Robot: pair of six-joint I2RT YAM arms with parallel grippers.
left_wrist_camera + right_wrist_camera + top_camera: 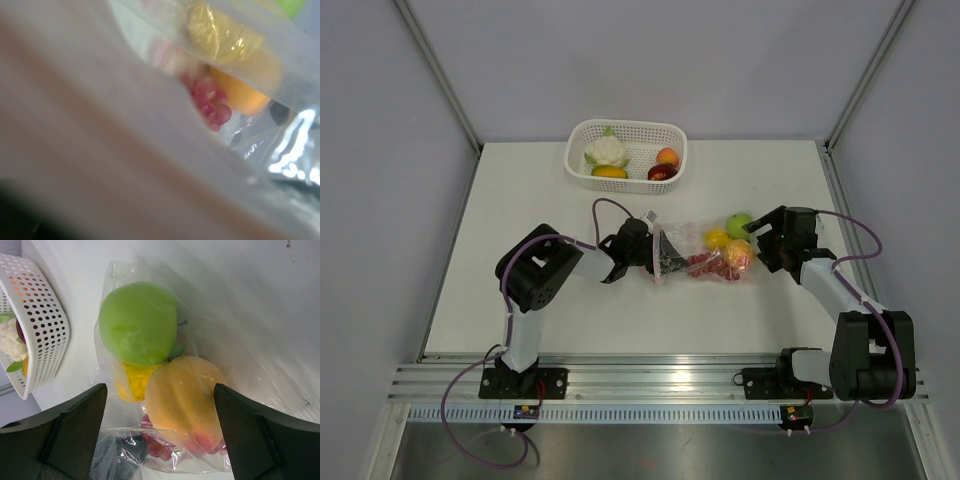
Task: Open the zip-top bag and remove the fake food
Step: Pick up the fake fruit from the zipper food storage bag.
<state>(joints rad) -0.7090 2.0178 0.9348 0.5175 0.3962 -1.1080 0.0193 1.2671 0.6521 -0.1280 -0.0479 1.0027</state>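
On a white bench (520,190), a basket (578,150) at the back holds four pieces of fake food (608,150), so part of the job looks done. Nearer, the left tool (658,252) meets the left end of the clear bag (682,238); whether it grips the plastic cannot be told. The bag lies mid-bench with a green apple (738,224), a yellow piece, a peach and red berries inside. The right tool (754,245) stands wide open around the bag's right end, holding nothing.

one bag (686,238), one basket (625,124) — two tools (656,254) (758,245)
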